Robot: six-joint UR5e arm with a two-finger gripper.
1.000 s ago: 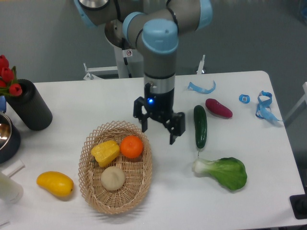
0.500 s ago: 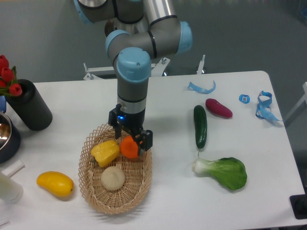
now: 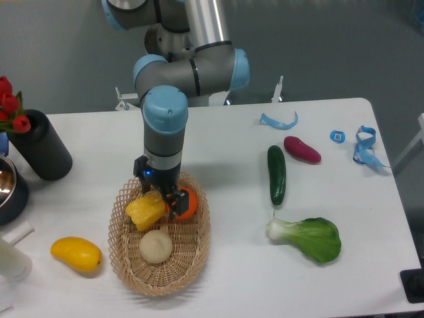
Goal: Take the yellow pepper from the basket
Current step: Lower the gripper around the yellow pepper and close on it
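The yellow pepper (image 3: 144,212) lies in the upper left of the oval wicker basket (image 3: 193,255), next to a round orange (image 3: 187,203) and a pale round fruit (image 3: 156,246). My gripper (image 3: 159,196) hangs over the basket's upper part, open. Its fingers straddle the pepper's upper right edge, one finger (image 3: 173,204) between pepper and orange. The part of the pepper under the gripper is hidden.
A yellow mango-like fruit (image 3: 76,255) lies left of the basket. A cucumber (image 3: 276,174), a purple vegetable (image 3: 302,150) and a bok choy (image 3: 309,238) lie to the right. A black cylinder (image 3: 41,146) with red flowers and a bowl (image 3: 10,189) stand at the left edge.
The arm has swung left from beside the basket to above it, and the gripper has come down over the pepper. The fruits have not moved.
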